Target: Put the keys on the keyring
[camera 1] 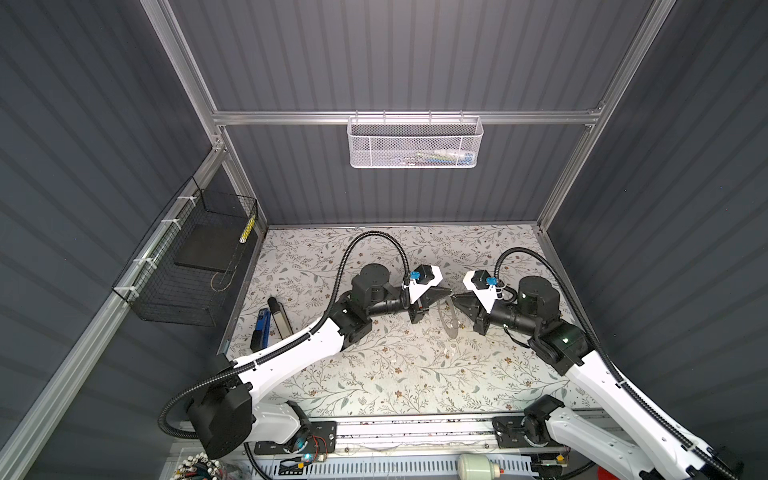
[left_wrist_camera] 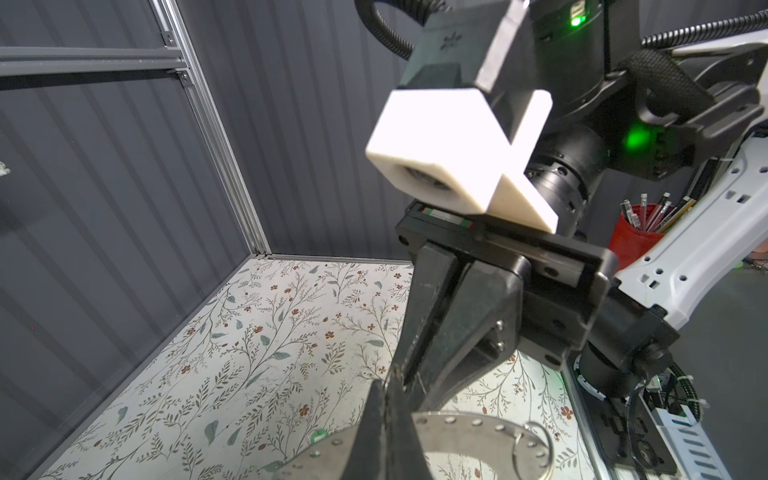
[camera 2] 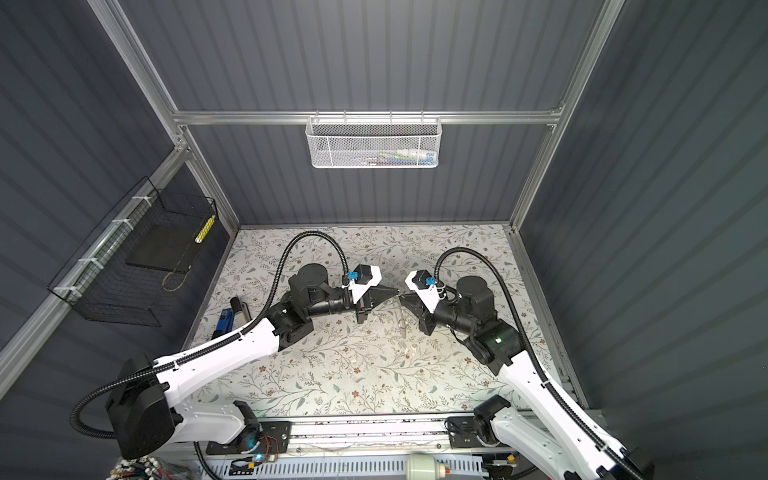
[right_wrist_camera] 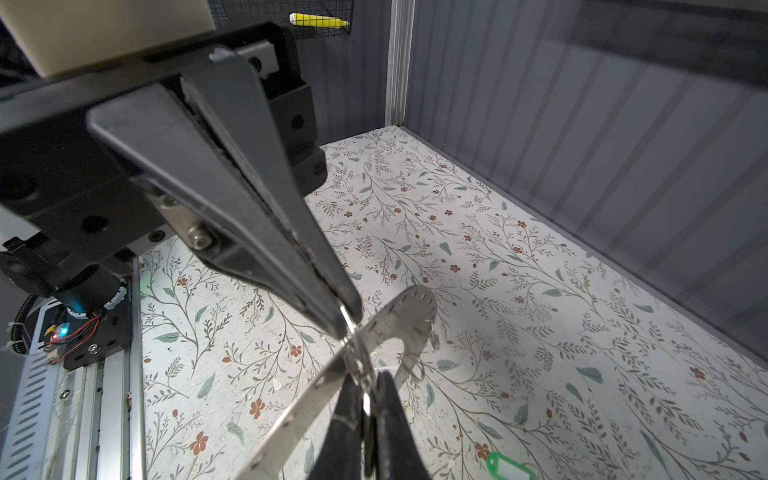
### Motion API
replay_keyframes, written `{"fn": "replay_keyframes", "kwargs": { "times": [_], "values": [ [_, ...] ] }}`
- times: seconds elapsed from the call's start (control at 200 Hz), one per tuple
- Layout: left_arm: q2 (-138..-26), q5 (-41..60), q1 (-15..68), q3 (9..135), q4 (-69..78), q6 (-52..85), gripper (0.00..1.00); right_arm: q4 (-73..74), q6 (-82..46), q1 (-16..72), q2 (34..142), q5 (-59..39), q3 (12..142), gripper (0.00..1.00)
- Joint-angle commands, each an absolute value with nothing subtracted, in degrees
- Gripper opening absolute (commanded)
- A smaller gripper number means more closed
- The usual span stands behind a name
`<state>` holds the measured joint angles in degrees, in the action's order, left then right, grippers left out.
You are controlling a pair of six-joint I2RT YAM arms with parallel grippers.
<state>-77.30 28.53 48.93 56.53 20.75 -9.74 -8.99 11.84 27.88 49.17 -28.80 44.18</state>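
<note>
In both top views my two grippers meet tip to tip above the middle of the table. The keyring (camera 1: pixel 451 322) (camera 2: pixel 401 320), a flat grey metal ring plate with rim holes and wire loops, hangs down from that meeting point. My left gripper (camera 1: pixel 449 292) (left_wrist_camera: pixel 392 376) is shut on the keyring's top edge. In the left wrist view the plate (left_wrist_camera: pixel 478 428) spreads behind its fingers. My right gripper (camera 1: pixel 456 297) (right_wrist_camera: pixel 368 380) is shut on a thin silver part of the keyring (right_wrist_camera: pixel 409 307), just below the left fingers (right_wrist_camera: pixel 257 199). A green key tag (right_wrist_camera: pixel 505 463) (left_wrist_camera: pixel 320 436) lies on the table below.
A blue tool and a black-and-silver one (camera 1: pixel 268 324) lie at the table's left edge. A black wire basket (camera 1: pixel 187 270) hangs on the left wall and a white mesh basket (camera 1: pixel 415 141) on the back rail. A red cup of pencils (left_wrist_camera: pixel 636 237) stands beyond the right arm.
</note>
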Motion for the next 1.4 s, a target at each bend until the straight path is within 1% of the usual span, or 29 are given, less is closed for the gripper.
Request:
{"fn": "replay_keyframes", "kwargs": {
  "times": [0.0,0.41,0.56,0.66,0.71,0.8,0.845,0.86,0.941,0.986,1.121,1.206,1.291,1.391],
  "values": [
    [-77.3,28.6,48.8,58.0,26.7,-7.1,0.00,-8.2,12.4,28.8,48.9,-28.3,43.2,0.00],
    [-80.1,26.6,48.9,55.8,35.6,-2.4,0.00,-4.2,12.4,31.5,50.3,-23.7,43.5,0.00],
    [-81.1,26.4,48.8,55.1,38.3,-1.2,0.00,-4.0,12.6,31.8,51.3,-23.5,43.8,0.00],
    [-81.4,25.7,48.8,54.8,39.2,-1.0,0.00,-3.3,12.5,32.0,51.4,-23.0,43.7,0.05],
    [-81.5,25.3,48.8,54.6,39.2,-1.1,0.00,-3.1,12.5,32.1,51.1,-22.7,43.6,0.12],
    [-81.2,24.3,48.8,54.3,39.4,-1.3,0.00,-4.3,13.9,32.1,50.2,-22.8,43.6,0.19],
    [-81.0,24.3,48.8,54.4,38.9,-1.9,0.00,-5.7,14.5,32.1,49.5,-22.6,43.7,0.23],
    [-80.9,24.3,48.7,54.5,38.5,-2.1,0.00,-6.6,15.1,32.1,49.1,-22.4,43.8,0.26],
    [-80.4,25.4,48.2,54.5,37.5,-2.8,0.00,-10.5,17.0,31.9,47.0,-22.5,44.0,0.36],
    [-80.2,27.0,47.6,54.5,37.3,-2.5,0.00,-12.5,17.4,31.1,45.9,-24.6,44.1,0.41],
    [-80.0,33.3,45.4,54.0,38.3,-0.3,0.00,-20.4,17.6,26.3,44.5,-34.0,47.2,0.42],
    [-80.0,36.7,44.0,53.7,39.3,1.0,0.00,-21.9,17.4,23.5,44.1,-38.9,48.6,0.42],
    [-80.2,39.6,42.9,53.9,39.4,2.0,0.00,-21.6,17.2,21.7,43.9,-41.8,49.7,0.42],
    [-80.5,41.9,42.5,54.6,38.9,2.2,0.00,-20.3,16.4,20.2,44.8,-43.1,50.8,0.40]
  ]
}}
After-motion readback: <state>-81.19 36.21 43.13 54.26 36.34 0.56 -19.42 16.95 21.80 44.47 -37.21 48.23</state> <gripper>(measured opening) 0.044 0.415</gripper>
